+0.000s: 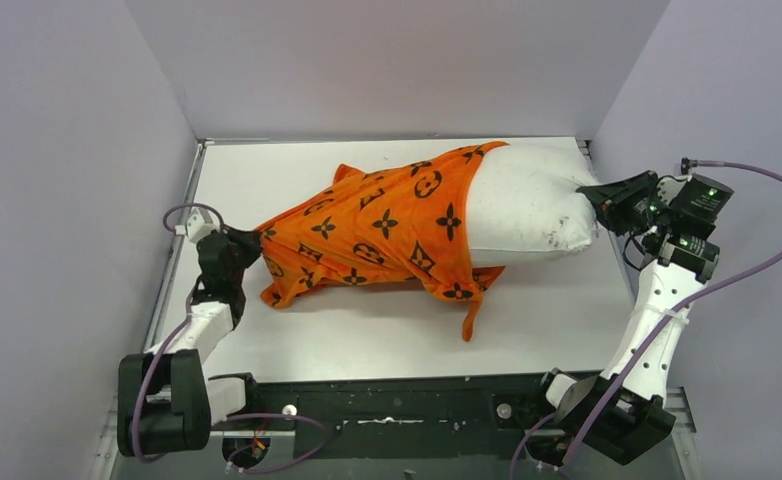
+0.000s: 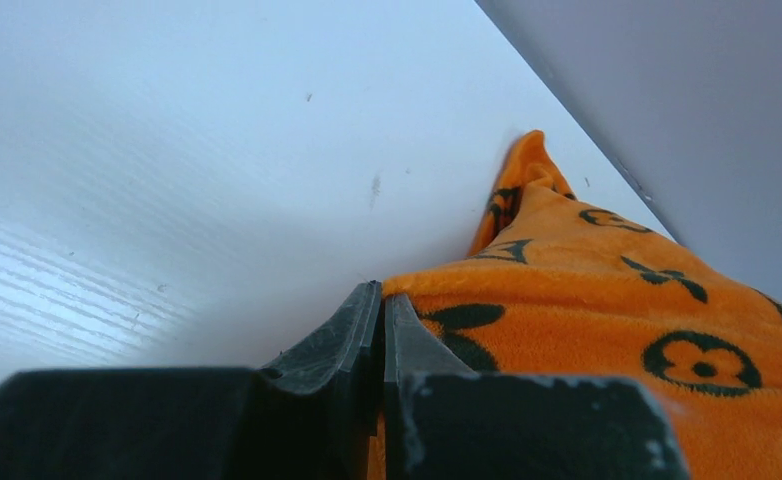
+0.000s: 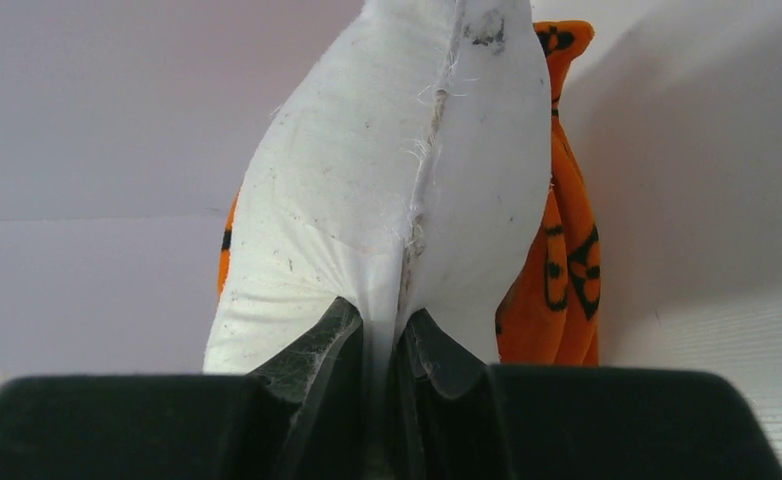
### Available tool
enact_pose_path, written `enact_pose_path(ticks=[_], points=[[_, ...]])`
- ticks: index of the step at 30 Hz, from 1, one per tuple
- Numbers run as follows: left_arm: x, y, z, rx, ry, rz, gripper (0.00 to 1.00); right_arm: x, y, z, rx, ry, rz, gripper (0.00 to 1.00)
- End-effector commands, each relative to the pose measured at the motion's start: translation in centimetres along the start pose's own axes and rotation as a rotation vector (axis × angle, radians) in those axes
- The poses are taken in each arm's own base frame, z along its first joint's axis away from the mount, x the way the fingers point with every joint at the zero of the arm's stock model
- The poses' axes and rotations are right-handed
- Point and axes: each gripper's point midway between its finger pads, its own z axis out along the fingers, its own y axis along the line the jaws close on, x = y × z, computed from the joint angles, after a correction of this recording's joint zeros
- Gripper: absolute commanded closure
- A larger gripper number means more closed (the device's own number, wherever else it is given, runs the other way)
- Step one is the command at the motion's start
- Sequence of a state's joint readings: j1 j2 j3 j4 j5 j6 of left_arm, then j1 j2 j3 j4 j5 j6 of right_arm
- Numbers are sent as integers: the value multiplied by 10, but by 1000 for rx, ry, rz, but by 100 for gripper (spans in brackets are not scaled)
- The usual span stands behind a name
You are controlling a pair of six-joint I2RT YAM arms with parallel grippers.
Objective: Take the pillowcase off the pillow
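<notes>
Fingers (image 2: pixel 339 335) of left gripper (image 2: pixel 382 300) were pinched shut on pillowcase (image 1: pixel 377 235) corner, right gripper (image 3: pixel 382 325) clamped on pillow (image 1: pixel 527 205) end seam. Pillow's right end was held up above table (image 1: pixel 367 340), right half bare; pillowcase covered the left half, its empty end drawn taut. Both looked soft and light; plush likely drags, so corner and seam grips seemed right

The pillowcase (image 1: pixel 377 225) is bright orange with black flower, diamond and circle motifs; the pillow (image 1: pixel 527 205) is plain white with dark specks.
</notes>
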State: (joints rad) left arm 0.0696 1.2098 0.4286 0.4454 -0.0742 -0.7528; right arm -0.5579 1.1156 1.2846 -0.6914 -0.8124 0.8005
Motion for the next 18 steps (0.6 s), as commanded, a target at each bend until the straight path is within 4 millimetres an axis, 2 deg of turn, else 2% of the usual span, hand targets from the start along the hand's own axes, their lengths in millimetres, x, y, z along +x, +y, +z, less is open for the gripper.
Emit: enact_pose_path(ticks=[1,2,5,7,8,9,11,13,15,18], points=[[-71,34,-16,-104,-304,-19,100,-96,34,-26,-98,-424,-193,100],[-68,8,-19,36,-284,-12,93,-92,39,-23,-136,-409,-200,100],[-64,-66,-28,362,-206,79,43,-78,54,-15,-169,-376,-280,100],[-60,-104,-33,499,-139,137,28,-60,68,-3,-145,-342,-379,100],[-59,-118,-36,545,-118,144,17,-45,76,4,-148,-309,-427,100],[-60,-132,-40,592,-106,147,12,-31,81,11,-155,-281,-468,100],[-65,-154,-48,669,-100,151,10,7,87,28,-198,-175,-520,100],[-74,-176,-49,723,-95,168,9,40,79,45,-238,-41,-545,100],[-72,-195,-44,781,-47,209,8,73,65,60,-252,97,-568,100],[-49,-215,-23,831,85,255,8,110,42,74,-239,234,-598,100]])
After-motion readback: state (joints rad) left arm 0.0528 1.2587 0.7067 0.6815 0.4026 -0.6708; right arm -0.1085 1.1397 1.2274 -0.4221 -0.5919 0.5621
